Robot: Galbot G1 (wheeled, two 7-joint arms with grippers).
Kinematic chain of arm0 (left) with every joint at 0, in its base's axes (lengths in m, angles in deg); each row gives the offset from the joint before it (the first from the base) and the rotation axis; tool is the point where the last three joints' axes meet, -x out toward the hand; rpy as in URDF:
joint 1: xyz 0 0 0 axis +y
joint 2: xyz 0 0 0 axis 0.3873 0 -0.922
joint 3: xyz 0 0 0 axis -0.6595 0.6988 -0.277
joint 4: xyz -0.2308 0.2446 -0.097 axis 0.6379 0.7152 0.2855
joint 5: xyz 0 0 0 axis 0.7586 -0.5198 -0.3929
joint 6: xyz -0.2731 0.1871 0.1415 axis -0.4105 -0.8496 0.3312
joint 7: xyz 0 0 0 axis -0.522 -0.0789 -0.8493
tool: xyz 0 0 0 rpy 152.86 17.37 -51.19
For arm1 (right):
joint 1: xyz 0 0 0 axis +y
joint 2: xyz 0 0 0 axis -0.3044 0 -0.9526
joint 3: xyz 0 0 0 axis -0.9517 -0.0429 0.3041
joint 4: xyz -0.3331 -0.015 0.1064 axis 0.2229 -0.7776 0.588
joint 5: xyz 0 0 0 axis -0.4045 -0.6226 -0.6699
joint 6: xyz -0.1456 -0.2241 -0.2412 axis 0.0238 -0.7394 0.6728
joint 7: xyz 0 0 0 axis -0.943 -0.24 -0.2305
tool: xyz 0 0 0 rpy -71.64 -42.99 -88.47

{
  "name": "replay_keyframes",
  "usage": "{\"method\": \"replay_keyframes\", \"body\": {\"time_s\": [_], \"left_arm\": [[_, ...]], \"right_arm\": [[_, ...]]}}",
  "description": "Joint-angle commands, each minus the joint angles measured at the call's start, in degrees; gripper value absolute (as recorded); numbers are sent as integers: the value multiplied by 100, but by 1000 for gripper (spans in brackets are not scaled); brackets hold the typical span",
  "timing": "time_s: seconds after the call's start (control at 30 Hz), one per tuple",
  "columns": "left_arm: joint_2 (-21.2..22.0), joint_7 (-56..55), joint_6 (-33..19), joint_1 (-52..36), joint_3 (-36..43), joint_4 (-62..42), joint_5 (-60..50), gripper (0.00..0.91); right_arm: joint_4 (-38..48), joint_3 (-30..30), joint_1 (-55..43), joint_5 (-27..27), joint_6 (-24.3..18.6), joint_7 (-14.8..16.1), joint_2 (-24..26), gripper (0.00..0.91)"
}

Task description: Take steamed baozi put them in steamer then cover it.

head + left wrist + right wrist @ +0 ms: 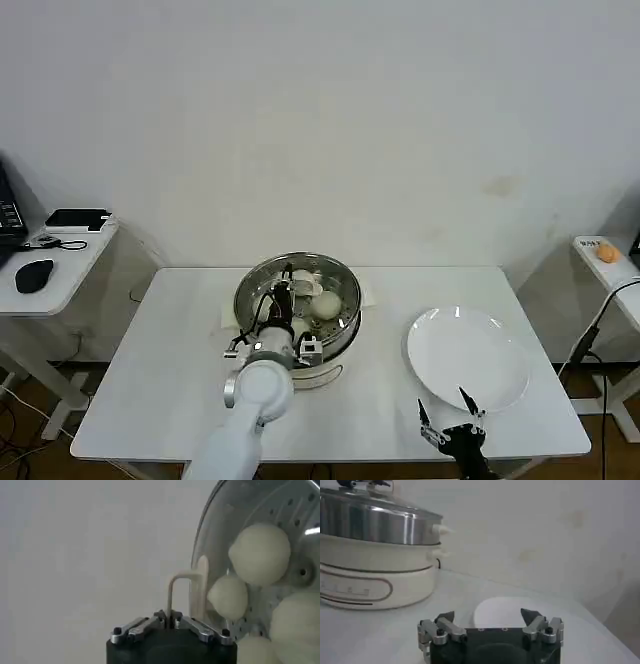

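Note:
The steamer [350, 292] stands mid-table, a shiny steel pot [375, 527] on a white base. Several cream-white steamed baozi [326, 303] lie inside; I see them through the clear glass lid [235, 505], among them a large one [260, 552] and a smaller one [227, 597]. The lid [380, 505] rests on the pot's rim. My left gripper [283, 290] is above the pot's middle, shut on the lid's cream loop handle [182, 587]. My right gripper [450, 415] hangs open and empty near the table's front edge, just before the white plate [467, 358].
The white plate [505, 612] is bare, right of the steamer. A side desk at the left carries a mouse [34, 274] and a phone [76, 218]. A small shelf at the right holds an orange object [607, 253]. A cable hangs at the right table edge.

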Motion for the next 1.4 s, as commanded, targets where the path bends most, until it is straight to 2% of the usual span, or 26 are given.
{"method": "replay_keyframes", "body": {"time_s": [0.03,0.47,0.77,0.97,1.07,1.13,1.17,1.2,1.23,1.33,1.4], "left_arm": [[18,-43,-29,5,-4,17,-35,907],[-144,-28,-50,244,-20,420,87,907],[-624,-119,-129,838,6,1397,540,907],[-1077,-635,-404,1436,-325,2072,1467,907],[-1309,-1332,-636,1831,-873,2236,2914,907],[-1474,-2045,-902,2057,-1420,2043,5022,907],[-1504,-2342,-1134,2084,-1566,1945,5785,907],[-1499,-2673,-1707,2119,-1902,1690,7179,907],[-1466,-2828,-2007,2191,-2198,1588,7881,907],[-1543,-2961,-2276,2673,-2685,1301,9848,907],[-1624,-3109,-2657,3089,-2833,1195,10345,907]], "right_arm": [[-4,-23,0,-7,-5,7,-3,907],[5,-62,6,-32,-14,15,-2,907],[21,-66,21,-9,-19,8,37,907],[71,-135,7,20,-4,-13,59,907],[64,-190,-3,126,46,-26,79,907],[12,-251,14,240,105,-36,105,907],[-11,-267,19,272,132,-48,110,907],[-63,-321,44,337,193,-63,133,907],[-104,-352,66,383,218,-71,155,907],[-242,-385,141,464,259,-68,189,907],[-333,-384,179,539,267,-66,236,907]]}}
